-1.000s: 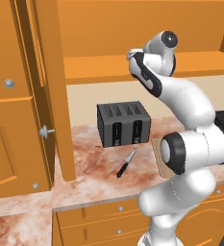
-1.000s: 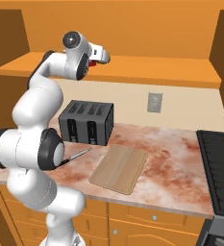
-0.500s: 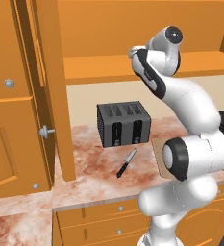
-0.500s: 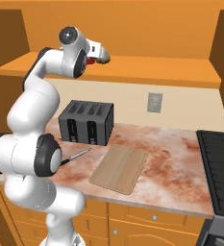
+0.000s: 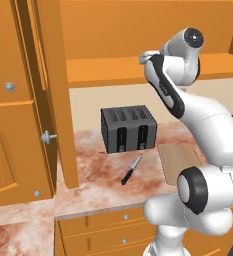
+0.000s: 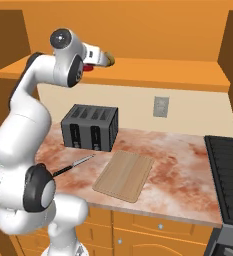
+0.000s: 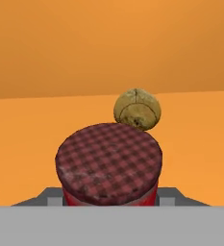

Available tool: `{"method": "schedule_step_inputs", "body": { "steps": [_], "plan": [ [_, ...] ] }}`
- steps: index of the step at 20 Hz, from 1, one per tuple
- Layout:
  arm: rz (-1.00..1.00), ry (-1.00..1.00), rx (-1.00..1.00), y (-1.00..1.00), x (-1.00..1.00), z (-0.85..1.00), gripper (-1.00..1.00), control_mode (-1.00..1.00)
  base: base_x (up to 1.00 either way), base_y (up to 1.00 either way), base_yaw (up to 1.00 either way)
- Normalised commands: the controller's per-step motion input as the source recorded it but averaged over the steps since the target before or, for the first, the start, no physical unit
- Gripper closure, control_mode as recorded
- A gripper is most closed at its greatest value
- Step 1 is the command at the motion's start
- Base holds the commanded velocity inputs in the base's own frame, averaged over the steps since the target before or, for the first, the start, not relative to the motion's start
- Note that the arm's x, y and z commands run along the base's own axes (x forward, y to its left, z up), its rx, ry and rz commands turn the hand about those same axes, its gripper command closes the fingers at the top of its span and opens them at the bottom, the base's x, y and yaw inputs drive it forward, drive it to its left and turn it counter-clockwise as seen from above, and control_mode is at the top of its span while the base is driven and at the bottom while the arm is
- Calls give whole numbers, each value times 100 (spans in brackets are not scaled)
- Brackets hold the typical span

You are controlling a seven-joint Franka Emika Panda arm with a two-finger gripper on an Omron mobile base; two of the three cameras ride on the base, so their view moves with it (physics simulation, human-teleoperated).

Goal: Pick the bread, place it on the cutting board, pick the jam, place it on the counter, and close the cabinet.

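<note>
On the far left of your left base view, the cabinet (image 5: pixel 23 100) stands with its door swung wide, knobs facing you. Moving right along the counter (image 5: pixel 93 175), you find the black toaster (image 5: pixel 128 129) against the wall, with the black-handled knife (image 5: pixel 131 170) lying just in front of it. Right of the knife lies the cutting board (image 5: pixel 175 157), partly hidden by your arm and with nothing on its visible surface. Above the toaster your arm reaches up onto the cabinet shelf.

From the right base view, your gripper (image 6: pixel 99 59) sits at the shelf edge, with a bit of red jam (image 6: pixel 89 67) showing beneath the hand and the bread (image 6: pixel 109 60) at its far tip. Below, the toaster (image 6: pixel 90 127) stands left of the cutting board (image 6: pixel 124 175), and the knife (image 6: pixel 73 165) lies at the board's left. A wall outlet (image 6: pixel 161 106) sits further right, then a dark stove (image 6: pixel 228 170) at the edge.

Through your hand view, the jam (image 7: pixel 108 163) sits squarely between the fingertips (image 7: pixel 51 194), its checked lid facing you; the claw is clamped on the jar. The bread (image 7: pixel 137 109) rests on the shelf just behind the jar and slightly right.
</note>
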Motion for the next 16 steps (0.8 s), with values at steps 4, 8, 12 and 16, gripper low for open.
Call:
{"method": "schedule_step_inputs", "body": {
  "steps": [4, 8, 12, 16],
  "plan": [
    [0, 0, 0, 0, -66, 0, 100, -100, 0, 0, 0],
    [0, 2, 0, 0, -59, 0, 100, -100, 0, 0, 0],
    [0, 4, 0, 0, -63, 0, 100, -100, 0, 0, 0],
    [0, 3, 0, 0, -62, -1, 100, -100, 0, 0, 0]
  ]
}}
